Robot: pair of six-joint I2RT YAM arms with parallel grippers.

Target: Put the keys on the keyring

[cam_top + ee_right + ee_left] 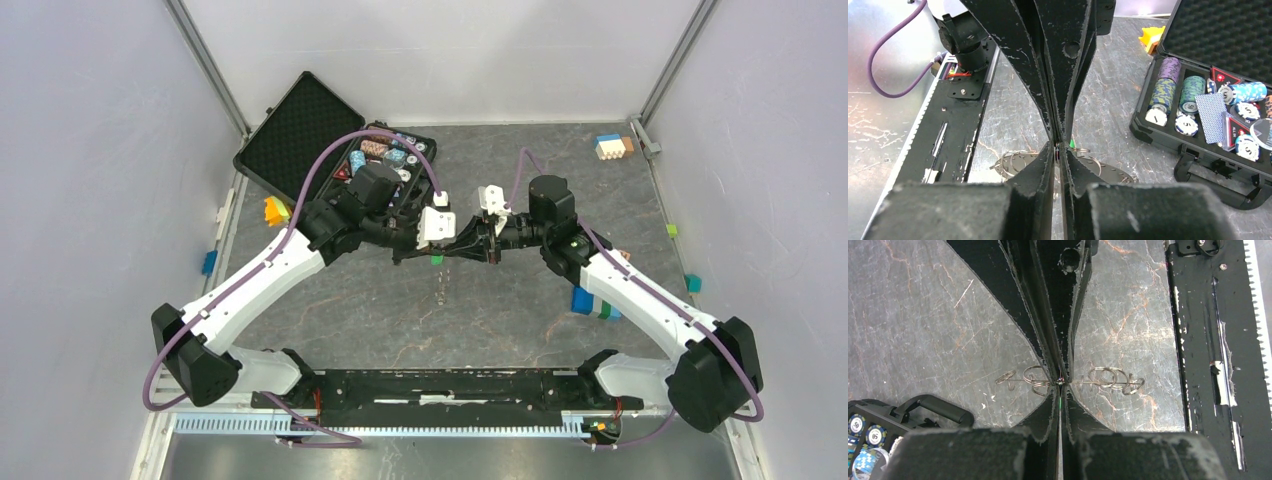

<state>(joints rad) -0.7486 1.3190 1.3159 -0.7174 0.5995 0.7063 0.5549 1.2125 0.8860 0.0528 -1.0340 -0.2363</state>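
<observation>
Left wrist view. Left end effector (1060,400): fingers pressed together, with only a hairline slit between them. Its tips sit at the middle of the keyring (1098,383). A pinch on the wire looks likely, but the contact itself is hidden.

Right end effector (1058,162): enters from the top of this frame and meets the left tip to tip. In the right wrist view its fingers are drawn in to a thin slit. Cannot tell whether it holds anything.

Keyring: a thin wire line strung with round loops, running left to right across the frame centre over the table (923,315), with loops on both sides of the tips. It is lifted.

Small green piece (1071,144): just right of the meeting tips in the right wrist view. Probably the head of the loose key, but too small to confirm. Cannot tell whether it is held or lying loose.

Key relation: the ring's long axis lies crosswise to both finger axes, and both arms are equally near, at its midpoint. Judgement: threading calls for travel along the wire, not across it.

Poker chip case (1168,137): lower left of the left wrist frame, well apart from the keyring.
</observation>
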